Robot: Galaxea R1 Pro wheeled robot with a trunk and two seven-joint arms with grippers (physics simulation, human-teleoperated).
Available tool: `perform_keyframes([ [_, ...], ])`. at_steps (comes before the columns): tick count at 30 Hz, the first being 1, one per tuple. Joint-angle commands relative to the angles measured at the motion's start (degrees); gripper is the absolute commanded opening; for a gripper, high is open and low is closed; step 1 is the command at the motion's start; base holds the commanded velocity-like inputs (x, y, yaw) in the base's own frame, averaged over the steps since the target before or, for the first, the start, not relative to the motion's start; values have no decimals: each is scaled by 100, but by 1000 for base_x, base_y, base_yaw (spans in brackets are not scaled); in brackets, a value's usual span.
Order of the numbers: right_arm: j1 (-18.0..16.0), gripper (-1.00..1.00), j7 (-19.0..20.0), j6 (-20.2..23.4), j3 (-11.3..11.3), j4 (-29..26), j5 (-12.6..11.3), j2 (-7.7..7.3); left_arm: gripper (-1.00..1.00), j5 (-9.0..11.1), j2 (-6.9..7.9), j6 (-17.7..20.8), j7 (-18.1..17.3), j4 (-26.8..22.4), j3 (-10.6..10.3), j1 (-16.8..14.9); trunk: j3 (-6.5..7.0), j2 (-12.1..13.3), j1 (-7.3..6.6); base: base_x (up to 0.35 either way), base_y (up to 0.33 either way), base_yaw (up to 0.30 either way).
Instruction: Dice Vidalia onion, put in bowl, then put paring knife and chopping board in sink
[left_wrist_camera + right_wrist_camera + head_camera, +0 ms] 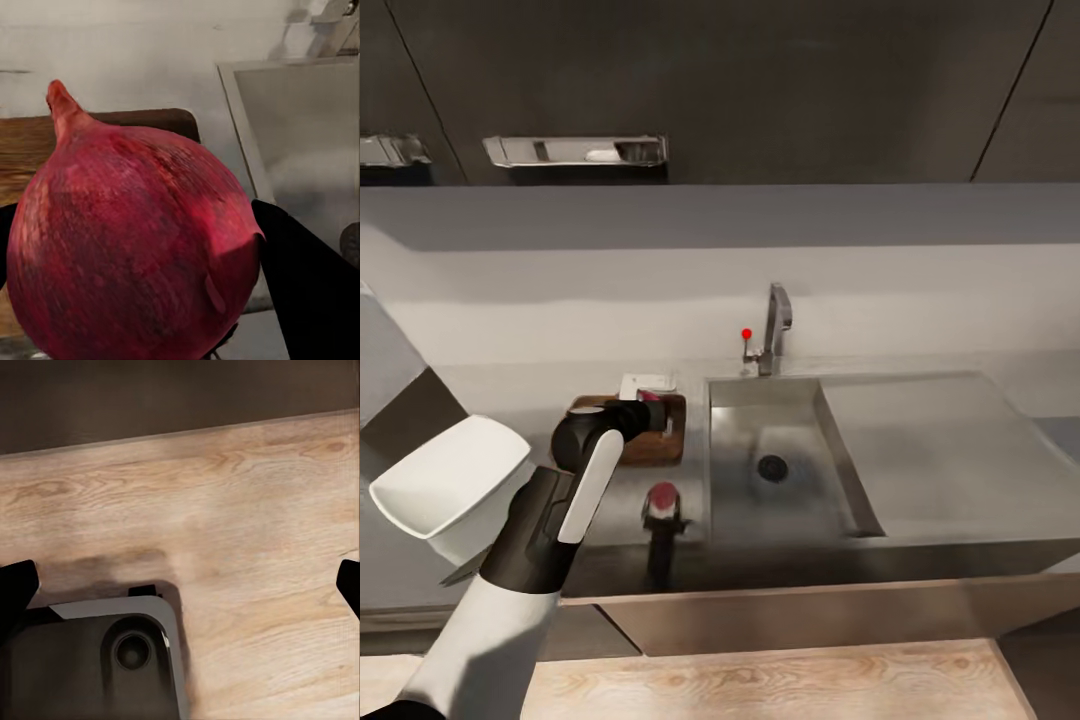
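My left gripper [662, 515] is shut on the onion [662, 494], a dark red bulb with a pointed stem. It holds the bulb over the chopping board, left of the sink [840, 470]. In the left wrist view the onion [135, 247] sits between the dark fingers [311, 289]. The chopping board [660, 445] lies beneath it, partly under my left arm. A small reddish bit [652, 398] at the board's far edge is the onion in my left gripper. The white bowl [445, 490] stands at the left. My right gripper [182, 585] hangs open over the wooden floor.
The chrome tap [775, 335] with its red knob [746, 333] rises behind the empty basin, and the drainboard [940, 450] stretches to the right. A small flat white object [648, 381] lies behind the board. Dark wall cabinets [760, 80] hang above. The robot's base [97, 660] shows below the right gripper.
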Motion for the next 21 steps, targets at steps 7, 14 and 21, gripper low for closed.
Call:
perform_keyframes([
  [7, -3, 100, -16, -18, -32, 2, 58, 0, -100, 53, 74, 14, 56, 19, -9, 0, -9, -8, 4, 184, 314, 0],
  [14, -3, 100, -16, -18, -32, 2, 58, 2, -100, 55, 94, 10, 55, 64, -15, 19, -9, -8, 4, -6, 187, 0],
  [21, -3, 100, -16, -14, -32, 2, 58, -1, -100, 62, 94, 10, 50, 153, -18, 79, -23, -8, 4, -3, 14, 0],
])
